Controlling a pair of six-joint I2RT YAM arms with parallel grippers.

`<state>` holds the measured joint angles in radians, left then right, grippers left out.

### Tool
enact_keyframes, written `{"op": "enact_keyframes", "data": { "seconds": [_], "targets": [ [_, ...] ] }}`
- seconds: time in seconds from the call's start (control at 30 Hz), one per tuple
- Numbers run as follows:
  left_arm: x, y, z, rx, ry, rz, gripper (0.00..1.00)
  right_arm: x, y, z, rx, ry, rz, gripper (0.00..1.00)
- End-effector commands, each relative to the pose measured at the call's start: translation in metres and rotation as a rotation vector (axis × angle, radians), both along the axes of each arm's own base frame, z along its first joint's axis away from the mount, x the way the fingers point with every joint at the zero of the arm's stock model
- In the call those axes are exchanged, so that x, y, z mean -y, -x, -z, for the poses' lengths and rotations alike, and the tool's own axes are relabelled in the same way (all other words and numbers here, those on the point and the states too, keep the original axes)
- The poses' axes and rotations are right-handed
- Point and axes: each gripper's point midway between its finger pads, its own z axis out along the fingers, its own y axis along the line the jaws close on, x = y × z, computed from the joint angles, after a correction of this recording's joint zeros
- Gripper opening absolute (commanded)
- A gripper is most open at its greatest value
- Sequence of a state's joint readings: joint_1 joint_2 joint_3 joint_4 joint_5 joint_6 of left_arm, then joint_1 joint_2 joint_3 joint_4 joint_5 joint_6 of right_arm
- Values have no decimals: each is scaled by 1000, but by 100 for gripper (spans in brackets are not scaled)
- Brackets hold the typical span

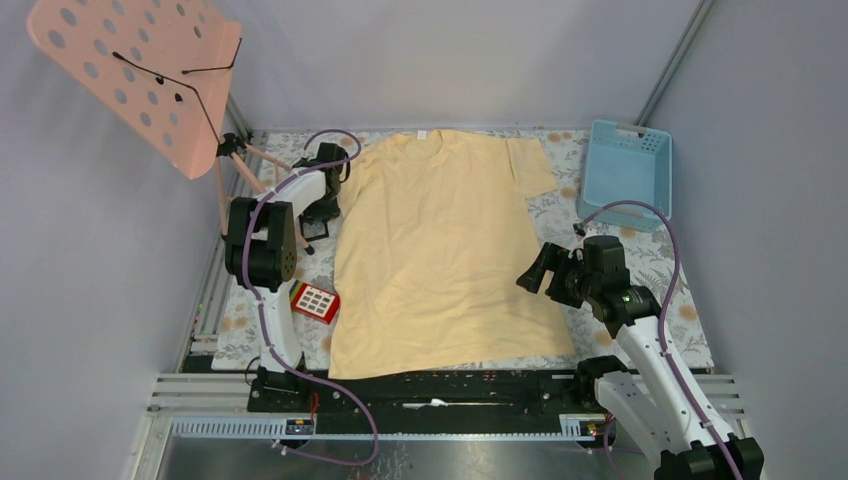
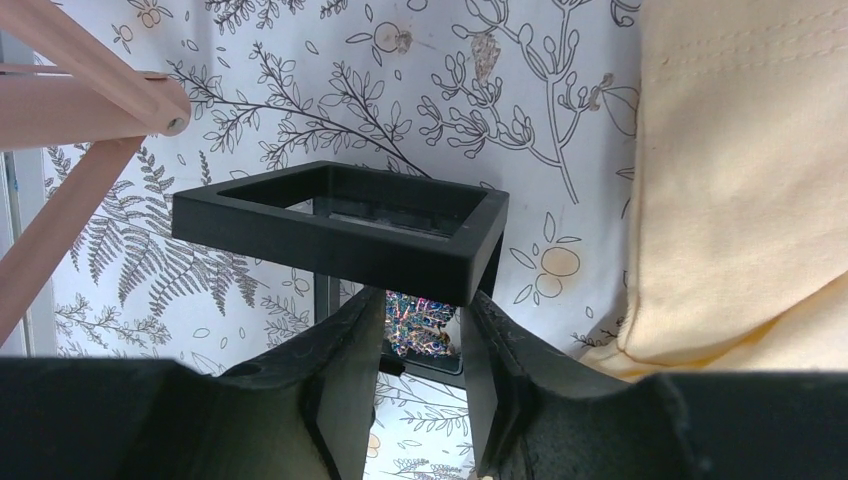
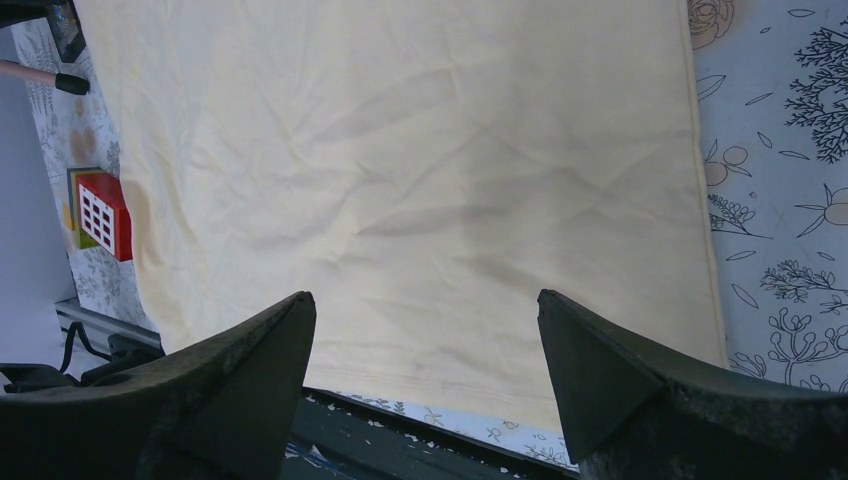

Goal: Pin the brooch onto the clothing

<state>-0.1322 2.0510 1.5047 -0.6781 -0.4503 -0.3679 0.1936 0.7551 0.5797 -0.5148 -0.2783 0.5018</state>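
Just left of the T-shirt's (image 1: 440, 250) far end, the left gripper (image 2: 422, 305) sits at a black square frame (image 2: 330, 235), fingers part-way apart with the glittery brooch (image 2: 420, 328) showing in the gap — whether they actually pinch it cannot be told. The right gripper (image 3: 425, 300) hovers over the T-shirt's right edge — spread wide, holding nothing.

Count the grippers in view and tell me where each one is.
2. The left gripper is left of the T-shirt, at a black square frame. The right gripper hovers by the T-shirt's right edge. None seems hidden.
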Motion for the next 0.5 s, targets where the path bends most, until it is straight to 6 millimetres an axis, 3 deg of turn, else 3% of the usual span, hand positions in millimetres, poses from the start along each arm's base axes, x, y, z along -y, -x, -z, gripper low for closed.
{"op": "enact_keyframes", "data": {
  "seconds": [0.0,0.3,0.47],
  "targets": [
    [-6,-10,-10,26,-33,-9,39,1,-4,-8,34,11,-1,89],
    [-9,-9,-10,25,-45,-14,33,1,-2,-6,30,10,-1,89],
    [-9,-8,-12,33,-45,-15,18,2,-2,-6,31,13,0,89]
  ]
}}
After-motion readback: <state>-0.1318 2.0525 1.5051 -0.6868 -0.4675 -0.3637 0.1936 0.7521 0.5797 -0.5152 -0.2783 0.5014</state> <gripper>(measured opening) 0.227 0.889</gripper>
